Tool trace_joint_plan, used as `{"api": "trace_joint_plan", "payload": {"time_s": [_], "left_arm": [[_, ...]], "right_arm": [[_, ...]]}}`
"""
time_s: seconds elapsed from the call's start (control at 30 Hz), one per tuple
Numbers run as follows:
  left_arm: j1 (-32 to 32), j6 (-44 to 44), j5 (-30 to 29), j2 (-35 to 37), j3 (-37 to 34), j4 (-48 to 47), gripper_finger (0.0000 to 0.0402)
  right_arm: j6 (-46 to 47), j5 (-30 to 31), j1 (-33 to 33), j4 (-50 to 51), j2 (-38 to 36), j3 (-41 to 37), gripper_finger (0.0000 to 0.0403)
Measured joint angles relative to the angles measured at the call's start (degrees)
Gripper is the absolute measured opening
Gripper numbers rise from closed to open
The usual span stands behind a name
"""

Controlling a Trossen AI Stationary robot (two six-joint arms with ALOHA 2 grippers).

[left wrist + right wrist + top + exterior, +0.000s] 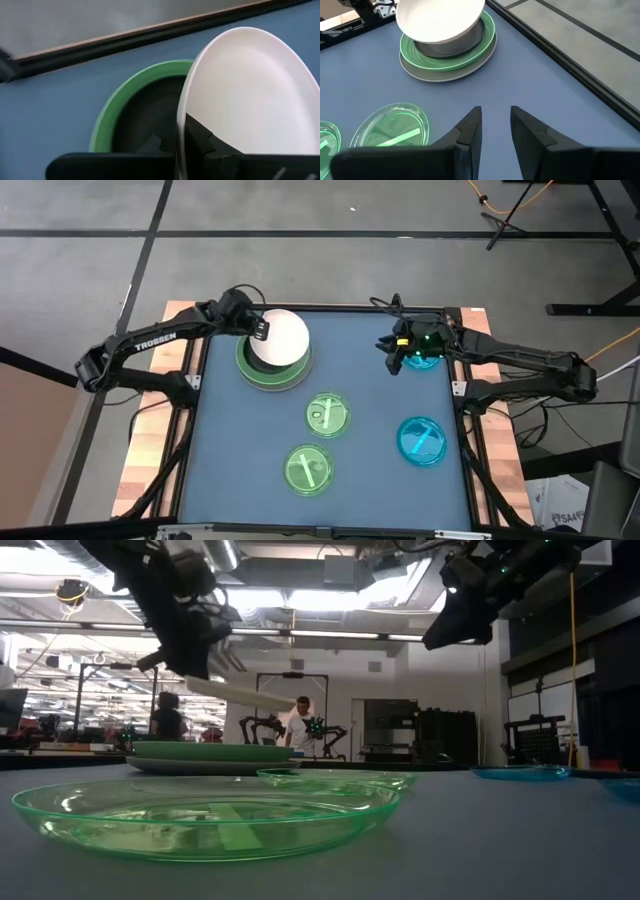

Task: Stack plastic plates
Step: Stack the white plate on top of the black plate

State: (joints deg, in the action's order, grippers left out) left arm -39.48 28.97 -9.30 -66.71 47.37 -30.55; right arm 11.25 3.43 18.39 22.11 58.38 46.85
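My left gripper point(262, 330) is shut on a white plate point(282, 338) and holds it in the air at the table's far left. Under it sits a stack point(272, 372): a black plate point(451, 45) on a light green one point(475, 54) on a grey one point(434, 75). Two translucent green plates point(327, 414) point(308, 468) lie flat near the middle. One cyan plate point(422, 440) lies at the right, another point(428, 358) at the far right. My right gripper point(495, 125) hangs open over that far one's left edge, with nothing between its fingers. My left gripper pinches the white plate's rim point(181, 125) on the side toward the table's left edge, one finger point(200, 135) on the upper face and the other underneath. The fingers slant down from the left. The plate is clear of the stack, sloping down toward the right point(270, 700).
The blue mat's raised dark frame point(330, 308) runs along the far edge just behind the stack. Bare mat point(365, 375) lies between the stack and my right gripper. In the low view people stand in the room beyond the table point(300, 720).
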Motion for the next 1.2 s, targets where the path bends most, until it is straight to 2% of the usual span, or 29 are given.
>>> {"api": "trace_joint_plan", "payload": {"time_s": [0.53,0.77,1.2], "left_arm": [[-3.25,-1.07,-0.94,-8.79,-0.04,-1.38,0.0002],[-5.21,-1.1,-1.17,-10.24,-0.06,-2.04,0.0003],[-5.07,-1.03,-1.09,-10.89,-0.04,-2.01,0.0014]], "right_arm": [[0.0,-0.01,0.0,-0.01,0.01,0.0,0.0092],[0.0,-0.01,0.0,-0.02,0.01,0.0,0.0092],[0.0,-0.01,0.0,-0.02,0.01,0.0,0.0092]]}}
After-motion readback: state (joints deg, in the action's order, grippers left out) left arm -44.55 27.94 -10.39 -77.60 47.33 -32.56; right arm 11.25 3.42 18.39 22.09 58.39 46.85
